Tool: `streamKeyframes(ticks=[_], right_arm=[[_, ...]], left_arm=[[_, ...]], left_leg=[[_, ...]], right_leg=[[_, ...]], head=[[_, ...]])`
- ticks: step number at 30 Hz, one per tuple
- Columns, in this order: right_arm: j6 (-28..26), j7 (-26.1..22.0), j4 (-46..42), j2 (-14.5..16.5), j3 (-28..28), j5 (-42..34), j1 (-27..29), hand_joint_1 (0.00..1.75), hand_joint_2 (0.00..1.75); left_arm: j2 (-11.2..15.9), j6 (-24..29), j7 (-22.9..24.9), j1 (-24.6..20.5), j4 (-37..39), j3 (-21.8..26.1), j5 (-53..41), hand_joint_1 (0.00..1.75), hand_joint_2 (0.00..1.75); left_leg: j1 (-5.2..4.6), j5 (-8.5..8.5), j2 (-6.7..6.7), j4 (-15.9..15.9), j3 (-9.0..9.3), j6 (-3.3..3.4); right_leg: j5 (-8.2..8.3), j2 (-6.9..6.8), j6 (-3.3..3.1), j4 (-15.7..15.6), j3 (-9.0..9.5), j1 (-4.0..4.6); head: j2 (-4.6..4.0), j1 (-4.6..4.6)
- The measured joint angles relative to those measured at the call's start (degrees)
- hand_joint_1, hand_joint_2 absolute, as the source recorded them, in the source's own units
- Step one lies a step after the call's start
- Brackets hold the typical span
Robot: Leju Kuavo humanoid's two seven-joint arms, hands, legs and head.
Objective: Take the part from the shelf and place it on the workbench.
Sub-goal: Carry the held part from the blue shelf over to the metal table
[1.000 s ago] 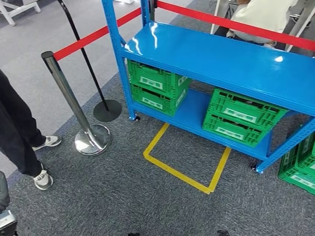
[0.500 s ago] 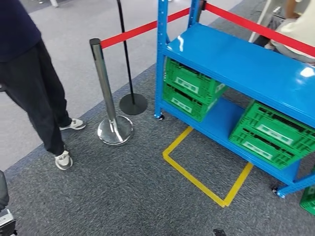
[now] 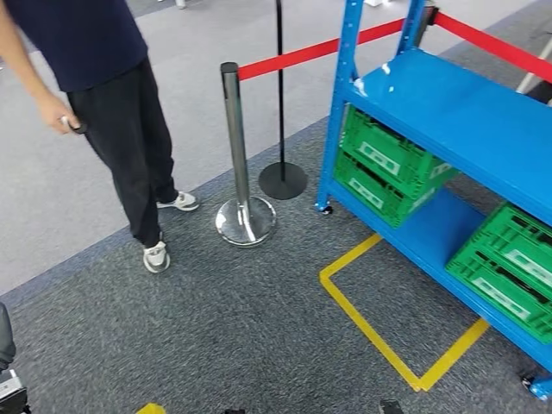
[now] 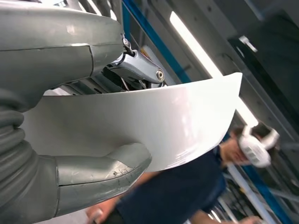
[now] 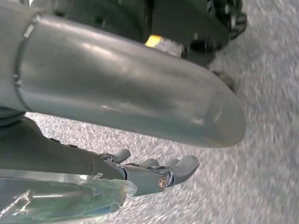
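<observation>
In the left wrist view my left hand [image 4: 46, 60] grips a white curved part [image 4: 169, 121], thumb [image 4: 102, 172] on one face and the darker fingers on the other. In the right wrist view my right hand [image 5: 155, 172] hangs over grey carpet, its fingers straight and apart from the thumb, holding nothing. The blue shelf [image 3: 468, 112] stands at the right of the head view, its upper board bare. Two green crates [image 3: 384, 164] are stacked on its lower board, with more crates [image 3: 508, 267] further right.
A person in dark clothes [image 3: 110, 86] stands at the left, holding a small object. A chrome post [image 3: 237, 155] carrying a red belt [image 3: 293, 59] and a black post base [image 3: 282, 179] stand between the person and the shelf. Yellow tape [image 3: 384, 336] marks a rectangle on the carpet.
The camera has swung left: the shelf slid to the picture's right, and the person and posts came further into the picture. No earlier frame shows the hands.
</observation>
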Motion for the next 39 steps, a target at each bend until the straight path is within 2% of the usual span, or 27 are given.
streamKeyframes(ticks=[1, 2, 3, 5, 6, 8, 9, 10, 12, 13, 14, 15, 16, 17, 19, 21, 23, 24, 26, 28, 30, 31, 32, 34, 36, 37, 39], right_arm=[[0.2, 0.0, 0.0, 0.0, 0.0, 0.0, 0.0, 0.00, 0.00], [0.4, 0.1, 0.0, 0.0, 0.0, 0.0, -0.1, 0.00, 0.00], [0.5, 0.1, 0.0, 0.0, 0.0, 0.0, -0.1, 0.00, 0.00], [0.6, 0.1, 0.0, 0.0, 0.0, 0.0, -0.2, 0.00, 0.00], [0.6, 0.1, 0.0, -0.1, 0.0, 0.0, -0.2, 0.00, 0.00], [0.6, 0.1, 0.0, -0.1, 0.0, 0.0, -0.3, 0.00, 0.00], [0.6, 0.1, 0.0, 0.0, 0.0, 0.0, -0.5, 0.00, 0.00], [0.6, 0.1, 0.0, 0.0, 0.0, 0.0, -0.5, 0.00, 0.00], [0.8, 0.1, 0.0, 0.0, 0.0, 0.0, -0.6, 0.00, 0.00], [0.9, 0.1, 0.0, 0.0, 0.0, 0.0, -0.4, 0.00, 0.00], [1.1, 0.2, 0.0, 0.0, 0.0, 0.0, -0.3, 0.00, 0.00], [1.3, 0.2, 0.0, 0.0, 0.0, 0.0, -0.1, 0.00, 0.00], [1.4, 0.3, 0.0, 0.0, 0.0, 0.1, -0.1, 0.00, 0.00], [1.5, 0.3, 0.0, 0.0, 0.0, 0.1, 0.0, 0.00, 0.00], [1.7, 0.4, 0.0, 0.0, 0.0, 0.1, -0.2, 0.00, 0.00], [1.8, 0.5, 0.0, 0.0, 0.0, 0.1, -0.2, 0.00, 0.00], [1.9, 0.6, 0.0, 0.0, 0.1, 0.1, -0.2, 0.00, 0.00], [1.9, 0.6, 0.0, 0.0, 0.1, 0.1, -0.2, 0.00, 0.00], [1.9, 0.6, 0.0, 0.0, 0.1, 0.1, -0.3, 0.00, 0.00], [1.9, 0.6, 0.0, 0.0, 0.2, 0.1, -0.1, 0.00, 0.00], [2.0, 0.6, 0.0, 0.0, 0.2, 0.1, 0.0, 0.00, 0.00], [2.1, 0.6, 0.0, 0.0, 0.2, 0.1, 0.0, 0.00, 0.00], [2.3, 0.6, 0.0, 0.0, 0.2, 0.1, 0.0, 0.00, 0.00], [2.5, 0.6, 0.0, 0.0, 0.3, 0.1, 0.0, 0.00, 0.00], [2.6, 0.6, 0.0, -0.1, 0.3, 0.1, -0.1, 0.00, 0.00], [2.6, 0.6, 0.0, -0.1, 0.3, 0.1, -0.1, 0.00, 0.00], [2.6, 0.6, 0.0, -0.1, 0.3, 0.1, -0.2, 0.00, 0.00]], left_arm=[[0.0, 0.0, 0.0, 0.0, 0.0, 0.0, 0.0, 1.75, 1.75], [0.0, 0.0, 0.0, 0.0, 0.0, 0.0, -0.1, 1.75, 1.75], [0.0, 0.0, 0.0, -0.1, 0.0, 0.0, -0.2, 1.75, 1.75], [0.0, 0.0, 0.0, -0.2, 0.0, 0.0, -0.3, 1.75, 1.75], [0.0, 0.0, 0.0, -0.2, 0.0, 0.0, -0.3, 1.75, 1.75], [-0.1, 0.0, 0.0, -0.1, 0.0, 0.1, -0.4, 1.75, 1.75], [-0.1, 0.0, 0.0, -0.1, 0.0, 0.1, -0.4, 1.75, 1.75], [-0.1, 0.0, 0.0, -0.1, -0.1, 0.1, -0.4, 1.75, 1.75], [-0.1, 0.0, 0.0, -0.1, -0.1, 0.1, -0.4, 1.75, 1.75], [-0.1, 0.0, 0.0, -0.2, -0.1, 0.1, -0.4, 1.75, 1.75], [-0.1, 0.0, 0.0, -0.2, -0.1, 0.2, -0.4, 1.75, 1.75], [-0.1, 0.0, 0.0, -0.2, -0.1, 0.2, -0.4, 1.75, 1.75], [-0.1, 0.0, 0.0, -0.2, -0.1, 0.2, -0.4, 1.75, 1.75], [-0.1, 0.0, 0.0, -0.2, -0.1, 0.2, -0.4, 1.75, 1.75], [-0.1, 0.0, 0.0, -0.2, -0.1, 0.2, -0.4, 1.75, 1.75], [-0.1, 0.0, 0.0, -0.2, -0.1, 0.2, -0.4, 1.75, 1.75], [-0.1, 0.0, 0.0, -0.1, -0.1, 0.2, -0.4, 1.75, 1.75], [-0.1, 0.0, 0.0, 0.0, -0.1, 0.2, -0.4, 1.75, 1.75], [-0.1, 0.0, 0.0, -0.1, -0.1, 0.2, -0.4, 1.75, 1.75], [-0.1, 0.0, 0.0, -0.2, -0.1, 0.2, -0.4, 1.75, 1.75], [-0.1, 0.0, 0.0, -0.1, -0.1, 0.2, -0.3, 1.75, 1.75], [-0.1, 0.0, 0.0, -0.1, -0.1, 0.2, -0.3, 1.75, 1.75], [-0.1, 0.0, 0.0, -0.1, -0.1, 0.2, -0.2, 1.75, 1.75], [-0.1, 0.0, 0.0, -0.1, -0.1, 0.1, -0.2, 1.75, 1.75], [-0.1, 0.0, 0.0, -0.2, -0.1, 0.1, -0.2, 1.75, 1.75], [-0.1, 0.0, 0.0, -0.1, -0.1, 0.2, -0.2, 1.75, 1.75], [-0.1, 0.0, 0.0, 0.0, -0.1, 0.2, -0.2, 1.75, 1.75]], left_leg=[[0.16, 1.21, 0.24, -1.5, 0.91, -0.16], [0.28, 3.04, 0.93, -5.0, 2.95, -0.30], [0.28, 4.57, 2.35, -9.3, 5.37, -0.36], [0.17, 6.29, 4.36, -15.1, 8.67, 0.15], [0.03, 6.33, 4.59, -16.0, 9.11, 0.62], [-0.06, 6.53, 3.12, -16.0, 8.96, 1.66], [-0.02, 6.67, 2.43, -16.1, 8.91, 2.06], [0.08, 6.85, 1.76, -16.2, 8.85, 2.44], [0.19, 7.07, 0.51, -16.3, 8.73, 2.94], [0.14, 7.12, -0.19, -16.3, 8.64, 3.09], [0.07, 7.15, -0.98, -16.2, 8.57, 3.16], [0.01, 7.18, -1.83, -16.2, 8.54, 3.19], [-0.03, 7.21, -2.70, -16.2, 8.55, 3.17], [-0.03, 7.26, -3.56, -16.2, 8.59, 3.11], [0.02, 7.39, -5.05, -16.1, 8.53, 2.83], [0.16, 7.66, -6.22, -16.1, 8.16, 2.23], [0.41, 8.09, -7.38, -16.2, 7.66, 1.38], [0.46, 8.02, -7.15, -16.0, 7.39, 1.07], [0.24, 5.98, -4.46, -13.1, 5.86, 0.65], [0.09, 1.91, -1.16, -5.8, 2.59, 0.34], [0.19, -0.17, -0.22, -0.1, 0.17, 0.03], [0.25, 0.35, -0.01, -0.2, 0.40, -0.06], [0.29, 1.78, 0.36, -2.5, 1.81, -0.11], [0.24, 4.93, 2.74, -10.5, 6.46, -0.13], [0.05, 6.14, 4.42, -15.4, 9.28, 0.54], [-0.10, 6.05, 4.35, -16.0, 9.50, 1.01], [-0.11, 6.17, 2.85, -16.0, 9.35, 1.95]], right_leg=[[-0.06, -0.87, 0.08, 0.0, 0.01, -0.03], [-0.16, -1.67, 0.23, 0.0, 0.08, -0.07], [-0.32, -2.41, 0.48, 0.1, 0.15, -0.01], [-0.79, -3.61, 1.13, 0.2, 0.18, 0.21], [-0.97, -4.16, 1.46, 0.2, 0.29, 0.32], [-1.13, -5.26, 2.09, 0.0, 0.91, 0.21], [-1.52, -4.87, 2.42, 0.3, 1.00, 0.08], [-2.51, -3.62, 2.71, 1.6, 0.60, -0.08], [-6.13, 0.16, 3.05, 8.2, -2.36, -0.30], [-7.95, 1.38, 3.06, 12.5, -4.40, -0.33], [-8.98, 1.90, 3.02, 15.9, -6.18, -0.30], [-8.88, 2.10, 2.90, 17.3, -7.14, -0.26], [-7.60, 2.25, 2.72, 16.4, -6.99, -0.22], [-5.45, 2.60, 2.48, 13.2, -5.77, -0.21], [-1.56, 4.91, 2.08, 5.0, -2.29, -0.33], [-0.44, 6.60, 1.90, 1.0, -0.59, -0.33], [-0.30, 5.80, 1.53, 0.7, -0.41, -0.08], [-0.06, 5.13, 1.17, 0.6, -0.28, -0.05], [0.46, 3.67, 0.48, 0.0, -0.20, -0.17], [0.57, 2.09, 0.16, -0.1, -0.29, -0.11], [0.52, 0.38, 0.09, -0.1, -0.42, -0.04], [0.50, -0.44, 0.10, -0.1, -0.45, -0.04], [0.46, -1.23, 0.16, -0.1, -0.44, -0.05], [0.20, -2.62, 0.52, 0.0, -0.33, 0.13], [-0.18, -3.71, 1.10, 0.3, -0.35, 0.48], [-0.33, -4.25, 1.39, 0.3, -0.22, 0.62], [-0.67, -4.87, 2.00, 0.4, 0.21, 0.42]], head=[[0.00, -0.01], [0.00, 0.00], [0.00, 0.00], [0.00, 0.12], [0.00, 0.18], [0.00, 0.26], [0.00, 0.30], [0.00, 0.44], [0.00, 0.76], [0.00, 0.85], [0.00, 0.86], [0.00, 0.87], [0.00, 0.86], [0.00, 0.87], [0.00, 0.85], [0.00, 0.81], [0.00, 0.80], [0.00, 0.79], [0.00, 0.60], [0.00, 0.45], [0.00, 0.44], [0.00, 0.44], [0.00, 0.43], [0.00, 0.38], [0.00, 0.53], [0.00, 0.60], [0.00, 0.74]])
